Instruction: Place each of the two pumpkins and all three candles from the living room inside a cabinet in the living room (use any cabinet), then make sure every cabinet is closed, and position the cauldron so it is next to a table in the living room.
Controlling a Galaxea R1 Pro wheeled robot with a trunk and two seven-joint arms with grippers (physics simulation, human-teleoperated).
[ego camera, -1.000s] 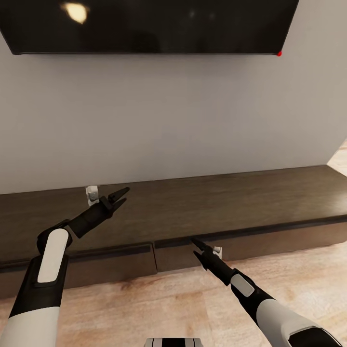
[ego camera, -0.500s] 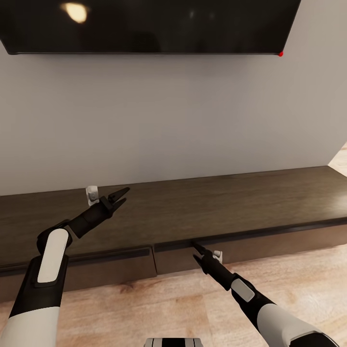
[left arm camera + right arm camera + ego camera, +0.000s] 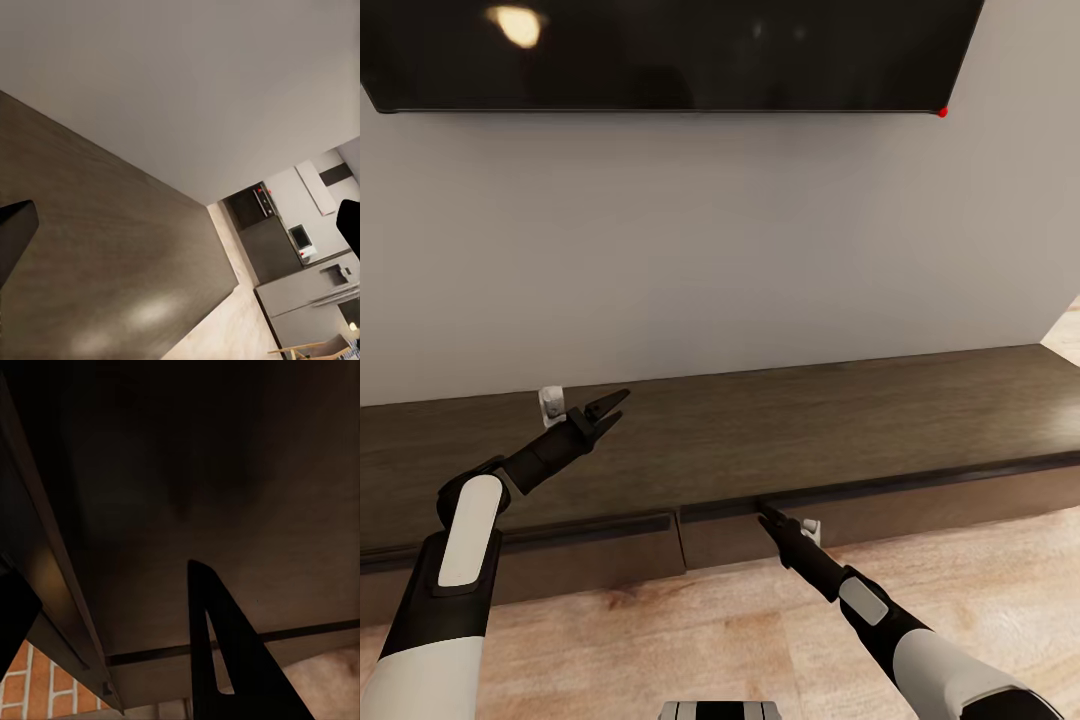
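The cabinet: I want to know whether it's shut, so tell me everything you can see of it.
The cabinet is a long, low dark-brown unit of wood-grain look, set on the pale wood floor against the grey wall below a wall-mounted TV. Its flat top is bare. Two wide drawer fronts show, split by a vertical seam, both looking pushed in. The right gripper has its fingers at the right drawer's upper edge; contact is unclear. The left gripper hovers open over the top.

Even, soft light on the wall; a lamp glare spots the television; the right wrist view is dim.
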